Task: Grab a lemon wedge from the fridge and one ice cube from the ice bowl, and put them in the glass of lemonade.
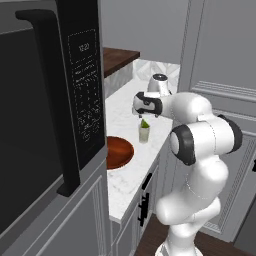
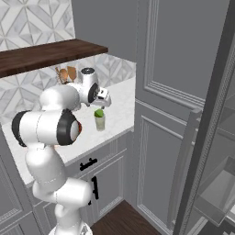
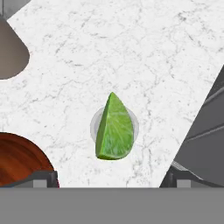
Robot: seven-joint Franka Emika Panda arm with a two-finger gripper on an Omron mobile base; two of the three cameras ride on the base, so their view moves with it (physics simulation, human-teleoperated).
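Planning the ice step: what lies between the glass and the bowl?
Only bare marble counter separates the glass from the bowl, seen in the left base view.

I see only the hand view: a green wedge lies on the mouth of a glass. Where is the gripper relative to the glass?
Observer: In the left base view, the gripper hangs just above the glass of lemonade, with its jaws open and nothing in them.
Operator: Is the wedge inside the glass, or beside it?
Observer: The right base view shows the lemon wedge sitting in the top of the glass, sticking up above the rim.
Operator: And the brown thing at my lower left?
Observer: That is the ice bowl, standing on the counter between the glass and the microwave.
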